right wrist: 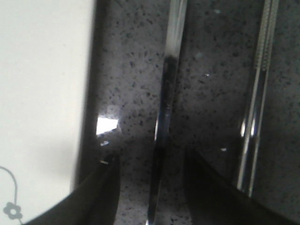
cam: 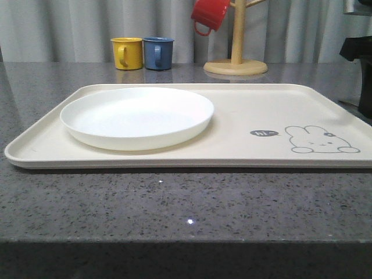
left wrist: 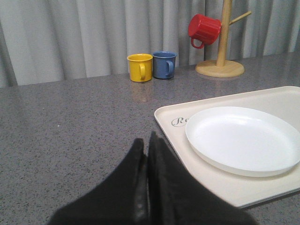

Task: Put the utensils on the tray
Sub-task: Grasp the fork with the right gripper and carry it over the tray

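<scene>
The cream tray (cam: 244, 110) with a rabbit drawing lies on the grey counter, and the round white plate (cam: 136, 116) rests on its left half. My left gripper (left wrist: 145, 140) is shut and empty, held back in the air, short of the tray. My right gripper (right wrist: 150, 157) is open, its dark fingers straddling a slim shiny metal utensil handle (right wrist: 168, 93) that lies on the counter beside the tray's edge (right wrist: 42, 93). I cannot tell whether that handle belongs to the fork or the spoon. The metal chopsticks (right wrist: 257, 103) lie parallel, just outside one finger.
A yellow mug (cam: 127, 53) and a blue mug (cam: 158, 53) stand at the back of the counter. A red mug (cam: 210, 14) hangs on a wooden mug tree (cam: 236, 58) behind the tray. Grey curtains close off the back. A dark arm part (cam: 361, 70) stands at the far right.
</scene>
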Robot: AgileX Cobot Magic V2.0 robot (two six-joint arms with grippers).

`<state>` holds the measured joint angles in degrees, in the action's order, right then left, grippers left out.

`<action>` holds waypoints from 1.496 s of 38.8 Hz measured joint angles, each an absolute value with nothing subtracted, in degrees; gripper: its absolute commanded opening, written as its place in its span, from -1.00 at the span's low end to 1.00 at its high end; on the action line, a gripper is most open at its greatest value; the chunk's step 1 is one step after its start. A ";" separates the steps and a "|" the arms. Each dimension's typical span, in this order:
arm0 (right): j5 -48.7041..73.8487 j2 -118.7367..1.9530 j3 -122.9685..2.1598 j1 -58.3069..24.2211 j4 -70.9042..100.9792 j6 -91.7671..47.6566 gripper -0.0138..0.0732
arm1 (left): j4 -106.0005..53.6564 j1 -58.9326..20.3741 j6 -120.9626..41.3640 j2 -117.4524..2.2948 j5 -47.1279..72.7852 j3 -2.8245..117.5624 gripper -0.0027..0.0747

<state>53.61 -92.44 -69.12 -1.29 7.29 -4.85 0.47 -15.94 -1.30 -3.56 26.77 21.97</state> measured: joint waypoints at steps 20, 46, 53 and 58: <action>54.97 -93.67 -70.00 -1.29 6.50 -4.74 -0.82 | 0.47 -15.94 -1.30 -3.56 26.77 21.97 -0.98; 64.35 -89.33 -84.19 -16.86 4.71 12.49 -0.82 | 0.47 -15.94 -1.30 -3.56 26.77 21.97 -0.98; 60.19 -90.15 -84.83 -27.40 3.50 21.13 -0.82 | 0.47 -15.94 -1.30 -3.56 26.77 21.97 -0.98; 59.11 -92.52 -85.55 -29.75 3.29 25.77 -0.82 | 0.47 -15.94 -1.30 -3.56 26.77 21.97 -0.98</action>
<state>59.11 -92.52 -85.55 -29.75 3.29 25.77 0.47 -15.94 -1.30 -3.56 26.77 21.97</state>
